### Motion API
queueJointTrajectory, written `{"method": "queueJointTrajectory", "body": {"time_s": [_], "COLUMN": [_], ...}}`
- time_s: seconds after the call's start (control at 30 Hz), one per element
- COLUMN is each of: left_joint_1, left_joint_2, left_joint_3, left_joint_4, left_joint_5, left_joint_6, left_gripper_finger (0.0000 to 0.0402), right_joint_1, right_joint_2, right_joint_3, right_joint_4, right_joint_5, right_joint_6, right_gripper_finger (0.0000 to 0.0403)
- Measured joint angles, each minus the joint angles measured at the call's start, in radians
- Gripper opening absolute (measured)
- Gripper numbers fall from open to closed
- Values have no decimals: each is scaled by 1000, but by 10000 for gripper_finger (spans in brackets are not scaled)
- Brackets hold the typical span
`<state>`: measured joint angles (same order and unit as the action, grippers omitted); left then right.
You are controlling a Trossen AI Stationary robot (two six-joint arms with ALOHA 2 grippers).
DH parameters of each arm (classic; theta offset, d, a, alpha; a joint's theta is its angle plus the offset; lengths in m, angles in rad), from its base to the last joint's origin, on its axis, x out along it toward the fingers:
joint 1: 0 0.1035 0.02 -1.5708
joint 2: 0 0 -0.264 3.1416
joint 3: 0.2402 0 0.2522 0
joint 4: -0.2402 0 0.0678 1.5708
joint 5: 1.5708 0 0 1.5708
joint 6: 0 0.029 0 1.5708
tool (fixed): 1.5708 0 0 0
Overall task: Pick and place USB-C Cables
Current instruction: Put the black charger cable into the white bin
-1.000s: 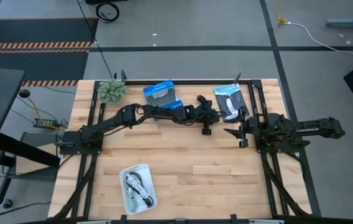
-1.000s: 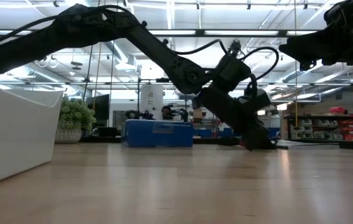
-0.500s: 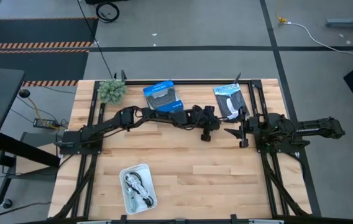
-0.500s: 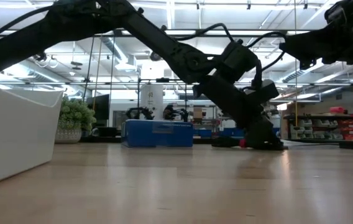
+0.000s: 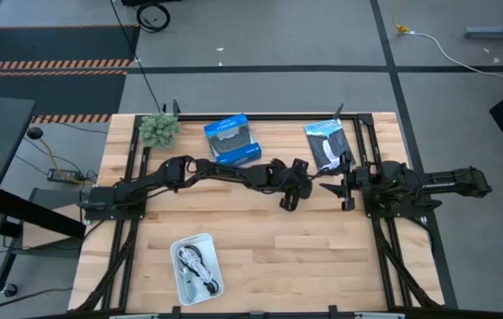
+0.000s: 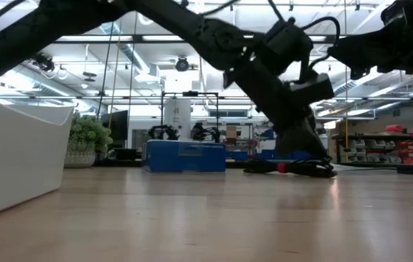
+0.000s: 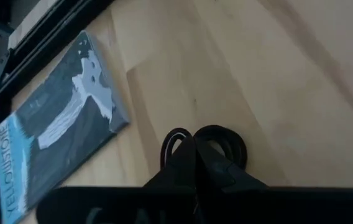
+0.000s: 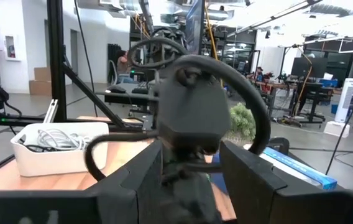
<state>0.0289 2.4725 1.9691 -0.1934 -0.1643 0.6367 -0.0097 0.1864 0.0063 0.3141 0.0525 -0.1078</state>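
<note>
While the left arm stretches from the left edge of the high view across the middle of the bench (image 5: pixel 322 248), its shut fingers (image 7: pixel 195 163) have risen a little, with a black coiled cable (image 7: pixel 217 142) at their tips. In the left wrist view the two fingers meet at a narrow tip right where the cable's two loops join, so they look closed on it, or very nearly so; whether the cable is truly pinched I cannot confirm. In the low view the same cable (image 6: pixel 294 167) shows a small red spot and is under the left gripper (image 6: pixel 305 149), at or near the bench surface.

My reading is that the grasp step is in hand: one cable is being taken at centre-right of the high view, just left of the flat black-and-blue packet (image 5: pixel 326 144). Next would come a further lift clear of the wood, then a carry toward the right gripper. A thin coil can slip or unwind, so a firm pinch matters first.

The right arm waits at the right edge of the high view, its gripper (image 5: pixel 333 190) pointing toward the left one; I cannot tell its state.
</note>
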Motion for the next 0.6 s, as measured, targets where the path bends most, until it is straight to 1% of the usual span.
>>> {"method": "queueJointTrajectory", "body": {"time_s": [0.23,0.6], "left_joint_1": [-31,-50], "left_joint_2": [-64,-158], "left_joint_3": [0,1], "left_joint_4": [-174,-303], "left_joint_5": [-48,-108], "left_joint_6": [3,-34], "left_gripper_finger": [0,0], "right_joint_1": [0,0], "right_joint_2": [1,1], "right_joint_3": [0,0], "right_joint_4": [3,3], "right_joint_5": [5,11], "right_joint_6": [0,0], "right_gripper_finger": [169,169]}}
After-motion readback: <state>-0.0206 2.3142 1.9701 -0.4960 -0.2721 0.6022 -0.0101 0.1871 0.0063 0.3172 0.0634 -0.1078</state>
